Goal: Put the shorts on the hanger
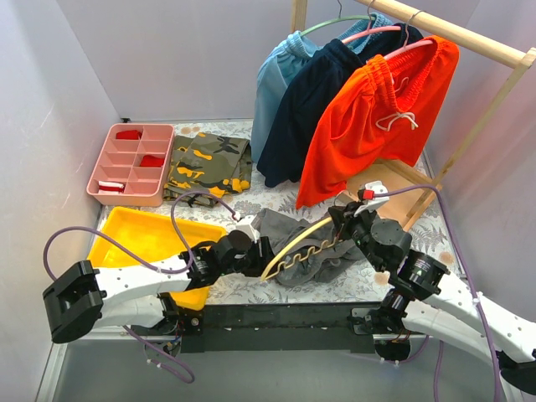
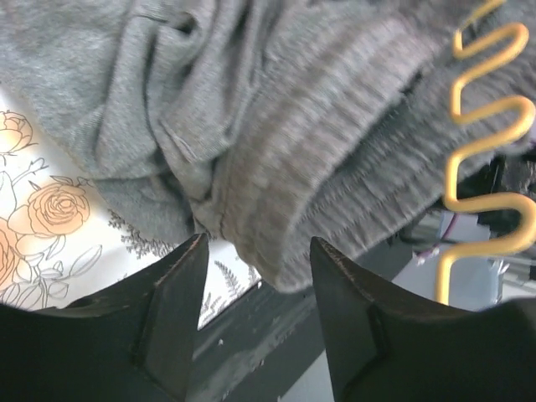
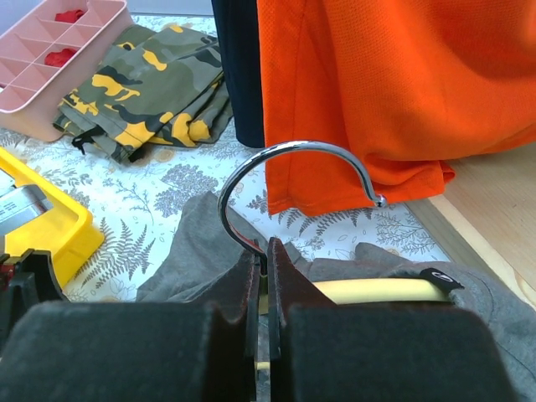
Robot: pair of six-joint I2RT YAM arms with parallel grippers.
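The dark grey shorts lie crumpled on the floral cloth near the front middle. The cream hanger with its wavy bar lies tilted across them. My right gripper is shut on the neck of the hanger's metal hook, the cream arm running off toward my left gripper. My left gripper is open at the shorts' left edge. In the left wrist view its jaws stand apart around a fold of the grey waistband, not touching it, with the wavy bar to the right.
A yellow tray sits front left and a pink divided box back left. A camouflage garment lies behind. Orange shorts, navy and light blue garments hang from a wooden rail at the back right.
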